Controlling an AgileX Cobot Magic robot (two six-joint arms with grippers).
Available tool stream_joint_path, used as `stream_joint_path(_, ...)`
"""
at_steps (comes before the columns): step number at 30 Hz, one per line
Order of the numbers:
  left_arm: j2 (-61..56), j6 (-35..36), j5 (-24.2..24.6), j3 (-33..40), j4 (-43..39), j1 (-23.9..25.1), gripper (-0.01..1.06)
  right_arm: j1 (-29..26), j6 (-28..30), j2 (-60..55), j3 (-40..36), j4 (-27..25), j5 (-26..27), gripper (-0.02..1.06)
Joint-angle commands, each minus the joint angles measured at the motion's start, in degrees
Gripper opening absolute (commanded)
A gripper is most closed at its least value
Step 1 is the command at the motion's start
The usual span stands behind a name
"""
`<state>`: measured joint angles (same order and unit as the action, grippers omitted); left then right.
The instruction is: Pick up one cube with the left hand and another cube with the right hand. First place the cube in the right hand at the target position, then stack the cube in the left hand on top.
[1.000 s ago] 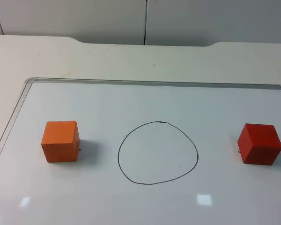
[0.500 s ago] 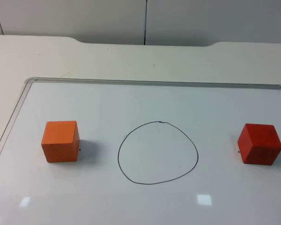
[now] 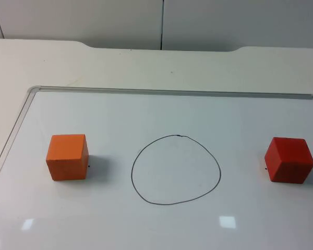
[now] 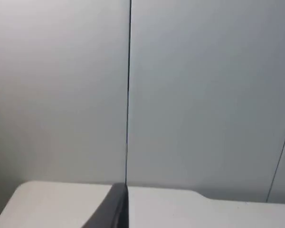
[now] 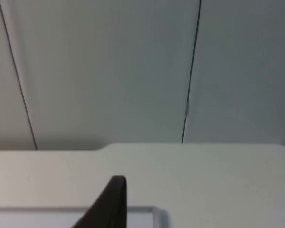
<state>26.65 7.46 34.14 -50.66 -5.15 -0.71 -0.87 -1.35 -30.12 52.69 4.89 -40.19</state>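
Cubes sit well apart on the whiteboard (image 3: 161,112): the orange cube (image 3: 68,156) at middle left of the top view, the red cube (image 3: 289,159) at far right, with the hand-drawn circle (image 3: 176,170) between them as the likely target, nothing inside it. Nothing has been picked up. Both arms are moving up, already high, wrist cameras facing the grey partition wall (image 4: 204,95) beyond the table's far edge. One dark fingertip of the left gripper (image 4: 115,209) is visible, and likewise one of the right gripper (image 5: 111,202); whether either claw is open or closed I cannot tell. Each cube looks rigid, light and matte, probably wood or foam, so it should not slip or crush. The best hold is likely across two opposite vertical faces, fingers squared to the slightly turned sides.
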Motion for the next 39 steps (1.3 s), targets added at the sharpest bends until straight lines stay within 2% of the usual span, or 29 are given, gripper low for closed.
stream_joint_path(1, 5.51, 0.12, -1.67, -3.65, -0.21, -0.41, 1.05, 0.10, -0.03, -4.66, 3.62, 1.04, 3.25, 1.06)
stream_joint_path(2, 8.59, -0.02, -1.67, -5.72, -0.21, -0.41, 1.05, 0.10, -0.03, -7.72, 5.81, 1.29, 5.52, 1.06)
stream_joint_path(3, 8.59, -0.02, -1.67, -5.72, -0.21, -0.41, 1.05, 0.10, -0.03, -7.72, 5.81, 1.29, 5.52, 1.06)
stream_joint_path(4, 13.78, -0.31, -1.67, -9.14, -0.21, -0.41, 1.05, 0.10, -0.03, -11.49, 8.29, 1.29, 9.32, 1.06)
stream_joint_path(6, 19.52, -2.26, -1.79, -13.00, -0.21, -0.41, 1.05, 0.10, 0.07, -16.40, 11.39, 1.19, 12.30, 1.06)
stream_joint_path(11, 29.97, -2.95, -3.73, -18.04, -0.21, -0.41, 1.05, 0.10, -0.40, -24.19, 14.13, -0.77, 12.75, 1.06)
stream_joint_path(17, 37.00, -1.38, -5.03, -17.92, 1.20, -0.41, 1.05, 0.10, -2.84, -32.29, 14.13, -2.39, 9.37, 1.06)
stream_joint_path(20, 41.61, -1.26, -4.65, -17.92, 4.75, -0.41, 1.05, 0.10, -3.09, -38.36, 14.13, -3.73, 4.21, 1.06)
stream_joint_path(23, 44.08, -1.26, -3.90, -17.80, 5.15, -0.41, 1.05, 0.10, -2.34, -41.83, 14.13, -3.73, 3.57, 1.06)
stream_joint_path(29, 47.87, -1.26, -2.47, -13.17, 7.53, -0.56, 1.05, 0.10, -1.90, -49.83, 14.13, -3.81, 3.34, 1.06)
stream_joint_path(33, 48.29, -1.12, -3.89, -7.41, 7.57, -2.59, 1.05, 2.90, -1.51, -53.46, 14.13, -3.71, 3.20, 1.06)
stream_joint_path(36, 48.29, 2.53, -5.59, -0.76, 7.25, -7.34, 1.05, 8.11, -2.08, -56.11, 14.13, -2.54, 2.68, 1.06)
stream_joint_path(37, 48.29, 3.72, -6.00, 0.22, 6.89, -9.00, 1.05, 10.51, -4.70, -56.85, 13.99, -1.98, 2.71, 1.06)
stream_joint_path(39, 48.29, 5.05, -6.14, 1.13, 6.32, -10.71, 1.05, 11.88, -5.86, -57.14, 13.47, -1.98, 3.37, 1.06)
